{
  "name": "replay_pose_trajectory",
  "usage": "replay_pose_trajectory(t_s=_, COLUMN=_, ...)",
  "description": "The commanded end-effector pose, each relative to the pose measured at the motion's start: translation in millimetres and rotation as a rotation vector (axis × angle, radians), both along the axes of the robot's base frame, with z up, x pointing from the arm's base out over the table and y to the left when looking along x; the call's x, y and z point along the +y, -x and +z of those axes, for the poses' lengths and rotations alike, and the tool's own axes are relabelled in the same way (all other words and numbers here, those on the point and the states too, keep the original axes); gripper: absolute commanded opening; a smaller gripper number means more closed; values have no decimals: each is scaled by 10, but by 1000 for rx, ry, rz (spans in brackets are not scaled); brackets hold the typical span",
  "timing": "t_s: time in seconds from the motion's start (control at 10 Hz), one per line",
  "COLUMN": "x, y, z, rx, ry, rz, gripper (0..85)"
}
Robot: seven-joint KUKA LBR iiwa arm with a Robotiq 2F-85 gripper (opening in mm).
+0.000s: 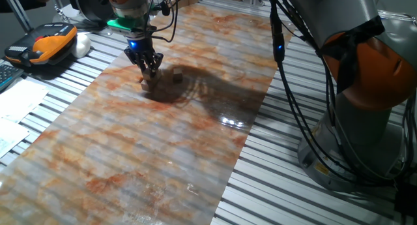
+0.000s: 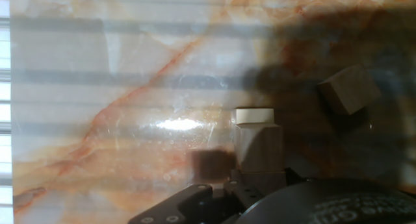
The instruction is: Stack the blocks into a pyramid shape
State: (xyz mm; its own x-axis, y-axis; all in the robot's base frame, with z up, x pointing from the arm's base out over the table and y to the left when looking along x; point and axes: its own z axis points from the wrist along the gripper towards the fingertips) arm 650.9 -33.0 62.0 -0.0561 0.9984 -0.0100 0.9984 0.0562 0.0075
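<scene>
My pincer [image 1: 150,71] grips block [image 2: 259,146] low over table [image 1: 130,153] beside loose block [image 2: 348,89] — I risk nudging neighbour, skewing placement.

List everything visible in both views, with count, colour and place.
blocks: at least three visible, light-brown; a small cluster under the gripper, one apart to its right
marble-patterned mat: one, orange and grey, across the table
slatted table: one, grey metal
orange-and-black device: one, far left edge
papers: white, left edge
cables: several, black, beside the arm base
gripper: one, black, over the cluster; shut on a block
arm: one, grey and orange, right
</scene>
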Motion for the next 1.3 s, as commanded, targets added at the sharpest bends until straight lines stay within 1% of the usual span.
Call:
replay_pose_trajectory(t_s=0.0, x=3, y=4, z=-5, rx=-1, ry=-2, rz=-2, gripper=0)
replay_pose_trajectory(t_s=0.4, x=16, y=8, z=-11, rx=0, ry=-6, rz=-16, gripper=0)
replay_pose_trajectory(t_s=0.6, x=44, y=18, z=-24, rx=10, ry=5, rz=-20, gripper=0)
replay_pose_trajectory(t_s=0.7, x=61, y=25, z=-35, rx=16, ry=10, rz=-27, gripper=170)
replay_pose_trajectory(t_s=1.2, x=56, y=35, z=-42, rx=14, ry=8, rz=-28, gripper=170)
